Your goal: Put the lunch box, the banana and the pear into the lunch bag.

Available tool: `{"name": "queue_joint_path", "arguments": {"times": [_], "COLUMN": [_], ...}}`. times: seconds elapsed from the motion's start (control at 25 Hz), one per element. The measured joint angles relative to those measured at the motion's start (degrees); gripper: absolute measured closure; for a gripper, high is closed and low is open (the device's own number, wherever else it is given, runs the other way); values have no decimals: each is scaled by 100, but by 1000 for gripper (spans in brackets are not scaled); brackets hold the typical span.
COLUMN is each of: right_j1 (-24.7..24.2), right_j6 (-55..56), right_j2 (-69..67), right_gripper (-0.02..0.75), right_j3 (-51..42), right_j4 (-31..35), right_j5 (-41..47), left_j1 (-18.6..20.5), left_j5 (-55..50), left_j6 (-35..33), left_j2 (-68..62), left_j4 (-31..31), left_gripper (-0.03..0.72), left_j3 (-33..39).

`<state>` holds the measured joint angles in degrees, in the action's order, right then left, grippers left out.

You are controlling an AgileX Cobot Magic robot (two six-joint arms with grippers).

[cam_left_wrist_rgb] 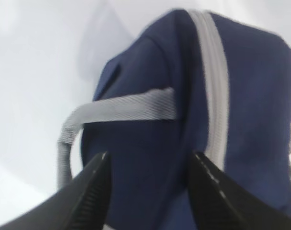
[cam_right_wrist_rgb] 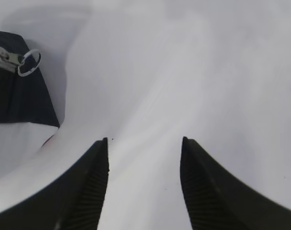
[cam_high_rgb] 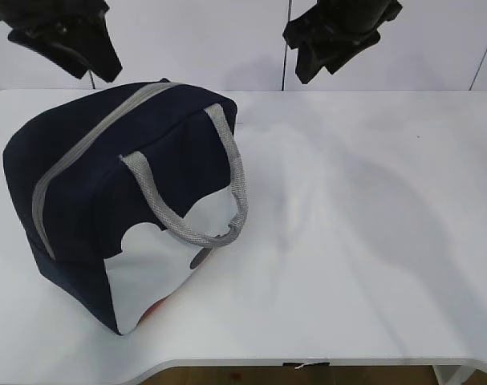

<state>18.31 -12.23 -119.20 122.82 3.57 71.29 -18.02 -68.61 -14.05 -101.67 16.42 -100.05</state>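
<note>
The white desk fills most of the exterior view, its front edge curving along the bottom of the picture. On its left half stands the lunch bag, a boxy navy-blue thing tipped a little toward the camera, with a white side panel low on the face nearest the desk's front edge. A grey zipper strip runs over the top of the bag and down its left end, and it looks closed along the whole stretch that shows. A grey webbing handle loops down over the front face and hangs against the white panel. The lunch box, the banana and the pear cannot be seen in any view.

The left gripper hangs above the bag, just over its top beside the zipper strip; its two dark fingers are spread apart with bag fabric showing between them, touching nothing. The right gripper is held over bare desk to the right of the bag, well apart from it, fingers likewise spread and holding nothing. In the right wrist view the bag's end shows at the left edge, with the metal ring pull of the zipper lying against the dark fabric.
</note>
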Motion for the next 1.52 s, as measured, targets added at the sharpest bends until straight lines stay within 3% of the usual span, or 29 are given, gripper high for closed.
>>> {"name": "queue_joint_path", "arguments": {"times": [0.24, 0.56, 0.84, 1.52], "right_j1": [0, 0, 0, 0], "right_j6": [406, 535, 544, 556], "right_j2": [257, 1012, 2046, 4247], "right_gripper": [342, 342, 345, 349], "right_j3": [-10, -674, -1747, -4478], "right_j4": [-18, -32, -168, -156], "right_j5": [26, 36, 36, 36], "left_j1": [0, 0, 0, 0], "left_j5": [-234, -285, -294, -324], "left_j6": [362, 845, 1017, 1030], "left_j2": [13, 357, 1148, 3700], "left_j4": [-187, -770, -1246, -1642], "left_gripper": [268, 266, 266, 276], "left_j3": [-622, -607, 98, 1749]}}
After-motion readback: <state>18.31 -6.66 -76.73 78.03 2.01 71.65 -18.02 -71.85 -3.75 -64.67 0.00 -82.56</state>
